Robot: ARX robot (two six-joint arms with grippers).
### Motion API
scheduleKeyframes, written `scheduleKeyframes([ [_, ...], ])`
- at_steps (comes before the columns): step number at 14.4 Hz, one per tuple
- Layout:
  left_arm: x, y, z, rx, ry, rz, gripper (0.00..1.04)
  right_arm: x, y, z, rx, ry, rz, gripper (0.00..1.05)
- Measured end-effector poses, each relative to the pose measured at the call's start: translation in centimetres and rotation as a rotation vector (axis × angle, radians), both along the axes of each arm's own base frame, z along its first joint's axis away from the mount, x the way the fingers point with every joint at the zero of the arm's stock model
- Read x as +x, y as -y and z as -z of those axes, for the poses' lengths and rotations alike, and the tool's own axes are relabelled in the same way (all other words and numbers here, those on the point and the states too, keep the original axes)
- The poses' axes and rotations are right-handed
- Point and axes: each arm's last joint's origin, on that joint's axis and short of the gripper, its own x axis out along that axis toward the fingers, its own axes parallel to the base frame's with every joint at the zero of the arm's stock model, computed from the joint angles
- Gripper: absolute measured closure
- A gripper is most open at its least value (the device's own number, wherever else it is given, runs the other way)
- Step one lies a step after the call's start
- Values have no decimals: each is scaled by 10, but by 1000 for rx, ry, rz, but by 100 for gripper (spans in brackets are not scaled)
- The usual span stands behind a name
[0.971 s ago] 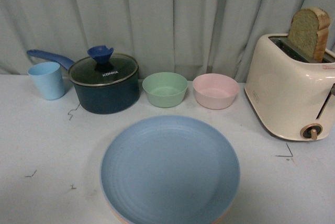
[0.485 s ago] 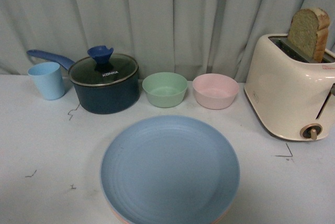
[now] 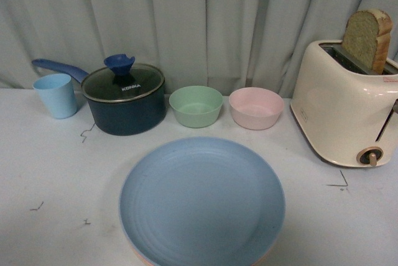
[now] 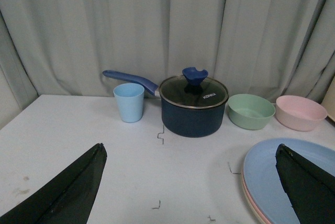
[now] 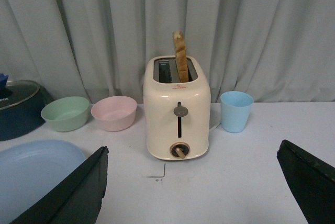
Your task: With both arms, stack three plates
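With both end effectors spread apart | stacked plates (image 3: 202,201): 3 | bowls: 2 | cups: 2

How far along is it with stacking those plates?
It looks finished, or nearly. The light blue plate lies on top, with a pink rim and a beige rim showing beneath it in the left wrist view. Nothing is in hand: the left gripper and right gripper are both open and empty. No plate lies apart from the pile, so nothing seems left.
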Motion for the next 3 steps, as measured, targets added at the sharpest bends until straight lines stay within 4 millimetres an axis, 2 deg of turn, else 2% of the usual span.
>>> scheduleKeyframes([
  [3,0,0,0,0,0,0,7,0,0,0,0,0,0,6],
])
